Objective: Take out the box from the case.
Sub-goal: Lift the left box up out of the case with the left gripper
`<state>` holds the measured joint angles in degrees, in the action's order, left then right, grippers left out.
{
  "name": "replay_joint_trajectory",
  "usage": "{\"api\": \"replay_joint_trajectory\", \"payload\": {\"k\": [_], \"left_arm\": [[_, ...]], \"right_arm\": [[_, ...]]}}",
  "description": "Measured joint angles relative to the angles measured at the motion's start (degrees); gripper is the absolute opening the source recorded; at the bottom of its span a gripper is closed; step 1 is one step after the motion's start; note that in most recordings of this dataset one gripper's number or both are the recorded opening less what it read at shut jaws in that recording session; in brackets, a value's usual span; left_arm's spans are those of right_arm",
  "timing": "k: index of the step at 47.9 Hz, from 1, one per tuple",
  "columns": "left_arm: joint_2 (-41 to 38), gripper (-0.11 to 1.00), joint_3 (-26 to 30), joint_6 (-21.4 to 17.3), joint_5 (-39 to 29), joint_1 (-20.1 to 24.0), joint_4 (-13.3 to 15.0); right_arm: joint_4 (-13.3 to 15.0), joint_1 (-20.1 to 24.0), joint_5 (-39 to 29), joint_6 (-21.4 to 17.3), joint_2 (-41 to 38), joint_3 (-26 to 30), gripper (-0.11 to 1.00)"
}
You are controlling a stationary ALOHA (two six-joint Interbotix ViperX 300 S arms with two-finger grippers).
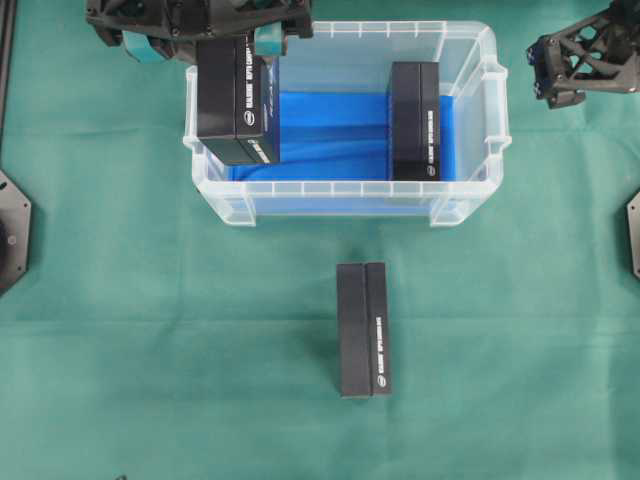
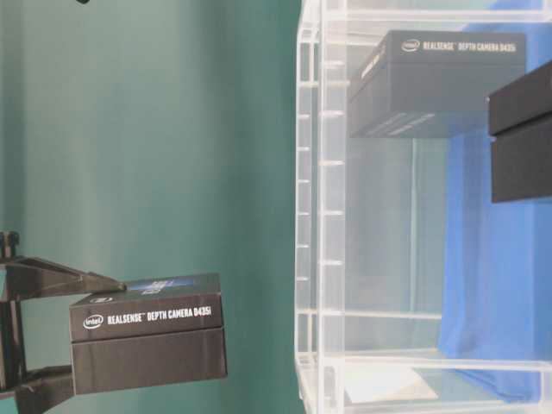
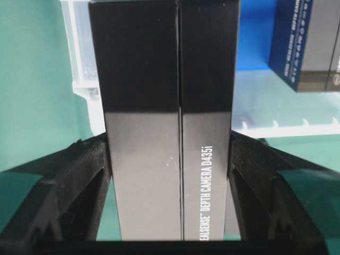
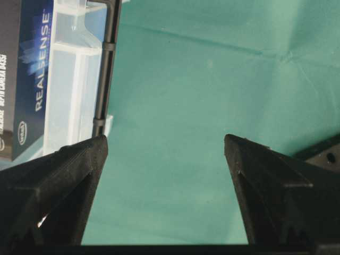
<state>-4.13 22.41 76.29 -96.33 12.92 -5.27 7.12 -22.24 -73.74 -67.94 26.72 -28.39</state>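
green cloth (image 1: 150, 330) covers the table. clear case (image 1: 470, 205) sits at the far middle, one black box (image 1: 415, 120) standing inside on the right. left gripper (image 3: 170, 159) pinches a second box (image 1: 237, 100), lifted above the case's left end. third box (image 1: 364, 330) lies on the cloth in front. right gripper (image 4: 166, 146) spread, holding nothing, beside the case.

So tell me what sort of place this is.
Probably a robotics lab bench: a green cloth covers the table, two black robot arms work over a clear case, and boxed depth cameras serve as practice objects.
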Motion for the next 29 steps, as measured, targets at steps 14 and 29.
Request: {"api": "replay_joint_trajectory", "payload": {"k": [14, 29], "left_arm": [[0.0, 0.59, 0.0, -0.7, 0.0, 0.09, -0.18], [0.0, 0.59, 0.0, -0.7, 0.0, 0.0, -0.18]], "right_arm": [[0.0, 0.0, 0.0, 0.0, 0.0, 0.0, 0.85], [0.0, 0.09, 0.0, 0.0, 0.0, -0.09, 0.85]]}}
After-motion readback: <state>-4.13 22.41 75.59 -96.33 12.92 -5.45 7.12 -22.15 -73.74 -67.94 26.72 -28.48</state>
